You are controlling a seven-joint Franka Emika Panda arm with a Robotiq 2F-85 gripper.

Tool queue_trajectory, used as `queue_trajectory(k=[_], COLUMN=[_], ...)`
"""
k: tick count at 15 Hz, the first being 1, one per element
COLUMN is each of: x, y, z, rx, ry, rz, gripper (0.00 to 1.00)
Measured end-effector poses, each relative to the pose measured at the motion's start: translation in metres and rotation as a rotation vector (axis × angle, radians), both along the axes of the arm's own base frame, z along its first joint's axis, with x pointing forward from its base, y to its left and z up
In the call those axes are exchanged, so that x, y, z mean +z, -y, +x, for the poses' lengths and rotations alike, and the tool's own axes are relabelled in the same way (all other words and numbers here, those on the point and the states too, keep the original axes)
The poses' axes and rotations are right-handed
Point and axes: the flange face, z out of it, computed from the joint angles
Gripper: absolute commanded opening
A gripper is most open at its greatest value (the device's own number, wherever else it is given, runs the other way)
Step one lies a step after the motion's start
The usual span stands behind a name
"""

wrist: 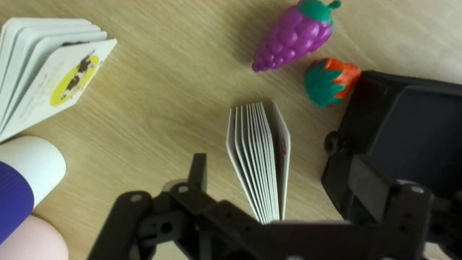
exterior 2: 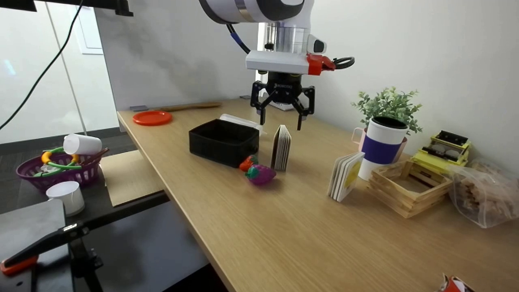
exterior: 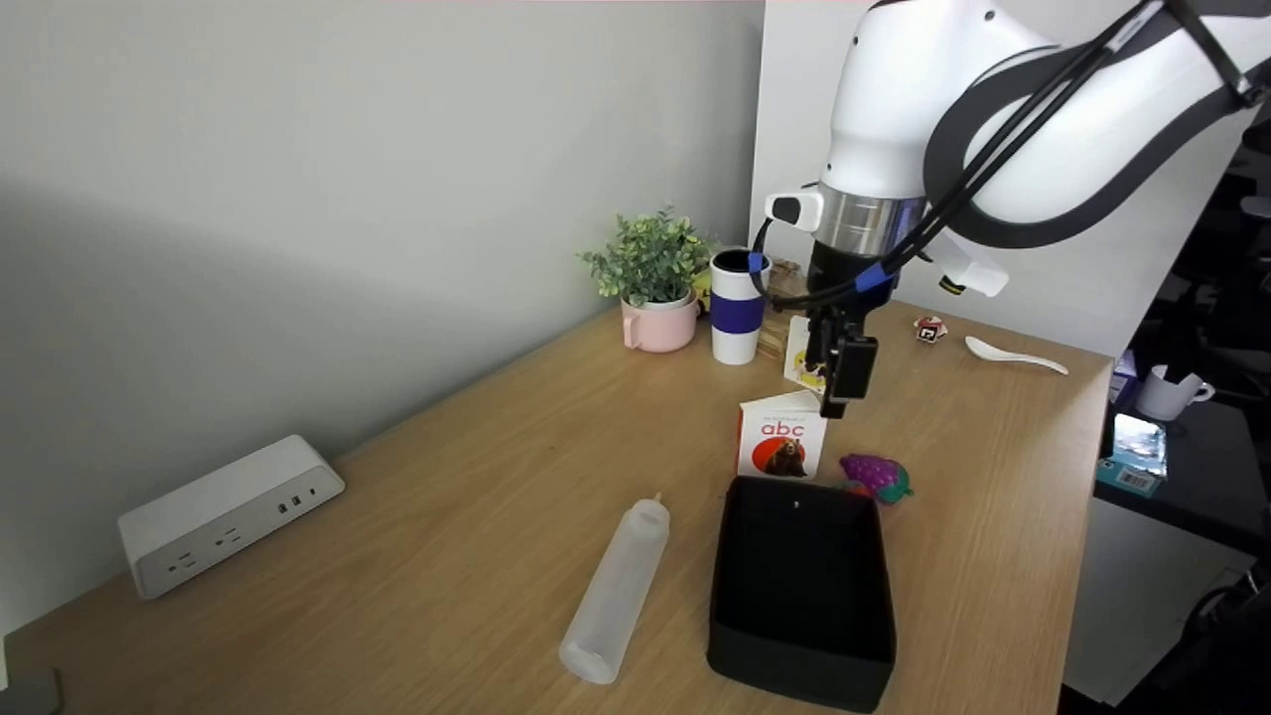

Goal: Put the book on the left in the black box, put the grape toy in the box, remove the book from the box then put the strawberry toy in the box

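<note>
The abc book (exterior 2: 281, 150) stands upright on the tabletop (exterior 2: 324, 243), below the claw (exterior 2: 281, 123) and apart from it. The claw is spread wide in mid-air; in the wrist view the book shows between its fingers (wrist: 198, 171). Count, working outward: one grape toy (wrist: 293, 36); one strawberry toy (wrist: 334, 82), just beside one black box (exterior 2: 213, 148); one yellow-marked book (exterior 2: 342, 179); one squeeze bottle (exterior: 618, 591); one purple-banded cup (exterior: 736, 313); one potted plant (exterior: 645, 256); one red plate (exterior 2: 152, 118).

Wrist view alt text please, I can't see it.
The open black end effector hangs over an upright white cardboard book. Up top lies a bumpy purple grape toy; right, a leafy red strawberry toy beside a rectangular black box; left, another white book.
</note>
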Motion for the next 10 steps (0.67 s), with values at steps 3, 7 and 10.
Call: queue_trajectory(k=[3, 7, 10], x=[-0.003, -0.011, -0.018], y=[-0.016, -0.03, -0.028], z=[0.013, 0.028, 0.031], rx=[0.106, 0.292, 0.352], ry=[0.028, -0.001, -0.071], rz=[0.049, 0.109, 0.102], gripper=[1.0, 1.0, 1.0])
